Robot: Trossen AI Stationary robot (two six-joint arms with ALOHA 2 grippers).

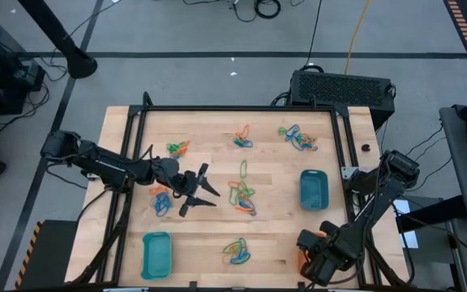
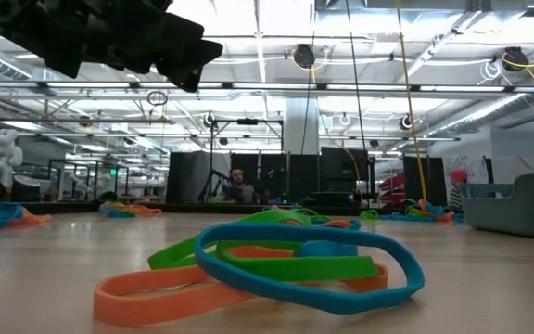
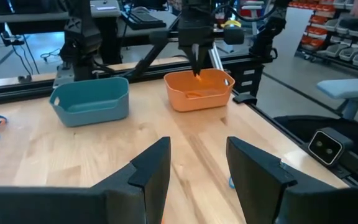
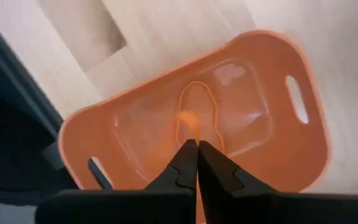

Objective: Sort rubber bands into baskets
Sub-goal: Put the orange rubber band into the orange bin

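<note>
1. Three low-walled plastic baskets: a teal one (image 1: 156, 254) at the near left, a second teal one (image 1: 314, 189) at the right, an orange one (image 4: 191, 124) at the near right corner, one orange band inside.
2. Six clusters of thin orange, green and blue rubber bands (image 1: 242, 195) dot the table.
3. Left gripper (image 1: 203, 191) hovers mid-left, fingers spread, empty.
4. Right gripper (image 4: 197, 163) hangs over the orange basket, fingers pressed together.
5. Pale wooden tabletop (image 1: 209, 235); workshop beyond.
</note>
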